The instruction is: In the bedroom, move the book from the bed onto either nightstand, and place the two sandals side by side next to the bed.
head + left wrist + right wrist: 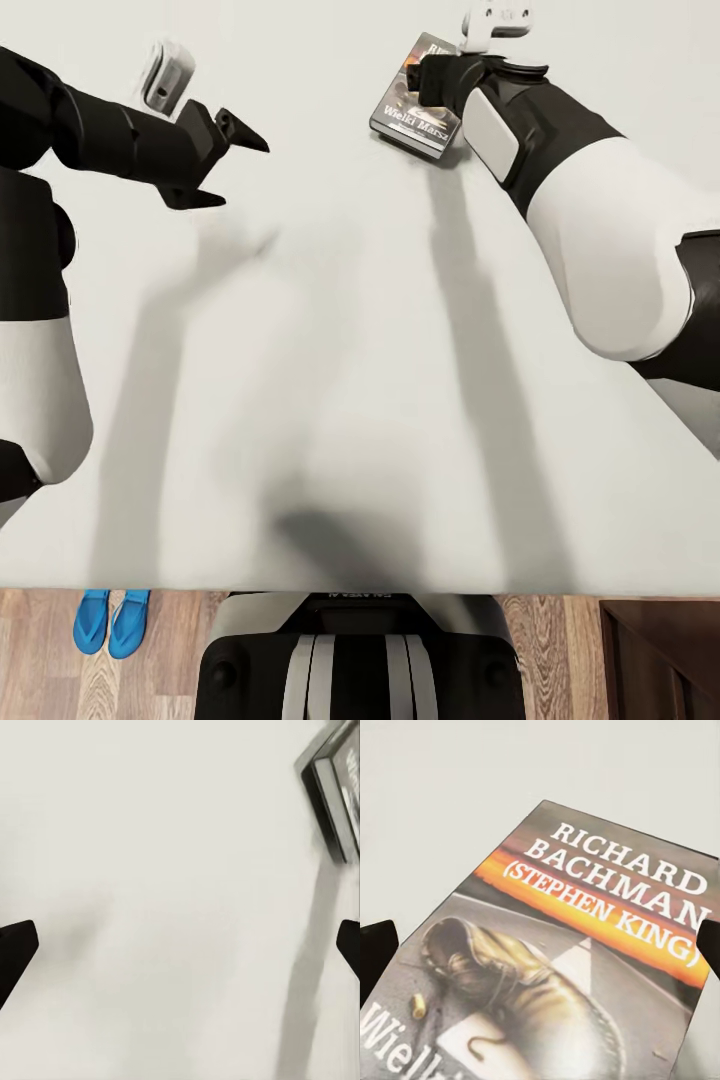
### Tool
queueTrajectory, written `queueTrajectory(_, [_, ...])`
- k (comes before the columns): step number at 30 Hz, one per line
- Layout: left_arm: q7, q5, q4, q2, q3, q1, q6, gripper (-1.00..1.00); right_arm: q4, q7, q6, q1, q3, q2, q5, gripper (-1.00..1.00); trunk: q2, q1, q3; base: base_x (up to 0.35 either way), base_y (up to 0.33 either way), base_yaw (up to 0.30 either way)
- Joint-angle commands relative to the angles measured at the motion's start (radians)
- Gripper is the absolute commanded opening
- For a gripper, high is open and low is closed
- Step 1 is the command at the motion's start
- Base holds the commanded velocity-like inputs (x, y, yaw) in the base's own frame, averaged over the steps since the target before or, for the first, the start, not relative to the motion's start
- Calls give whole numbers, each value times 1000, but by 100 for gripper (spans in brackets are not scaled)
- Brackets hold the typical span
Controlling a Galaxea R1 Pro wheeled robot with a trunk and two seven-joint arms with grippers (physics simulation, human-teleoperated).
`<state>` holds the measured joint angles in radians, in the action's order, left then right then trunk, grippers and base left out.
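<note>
The book (412,118) lies flat on the off-white bed (330,350), far right of the mattress; its cover (577,945) has an orange band and a picture of a boot. My right gripper (438,82) hovers right over it, open, with its fingertips (376,949) spread beyond the cover's two sides. My left gripper (243,172) is open above bare mattress, well left of the book, whose edge (334,795) it sees. The two blue sandals (110,620) lie side by side on the floor by the bed's near edge, at left.
A dark-brown wooden cabinet corner (665,655), apparently the nightstand, stands on the wood floor (170,650) at the near right. My base (360,660) is against the bed's near edge, between the cabinet and the sandals.
</note>
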<state>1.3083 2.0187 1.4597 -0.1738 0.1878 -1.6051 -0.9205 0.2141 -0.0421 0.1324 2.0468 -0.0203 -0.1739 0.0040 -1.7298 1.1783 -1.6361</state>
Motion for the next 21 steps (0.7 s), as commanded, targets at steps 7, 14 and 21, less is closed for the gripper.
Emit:
queueTrajectory(7, [16, 45, 60, -7, 2, -34, -1, 100, -17, 2, 3, -2, -3, -1, 1, 100, 0, 0, 0, 0, 0, 0])
queueTrajectory(14, [22, 80, 94, -12, 1, -42, 1, 100, -23, 2, 3, -7, -3, -1, 1, 100, 0, 0, 0, 0, 0, 0])
queueTrajectory(21, [23, 89, 106, -13, 2, -42, 2, 100, -27, 2, 3, -21, -4, -1, 0, 100, 0, 0, 0, 0, 0, 0])
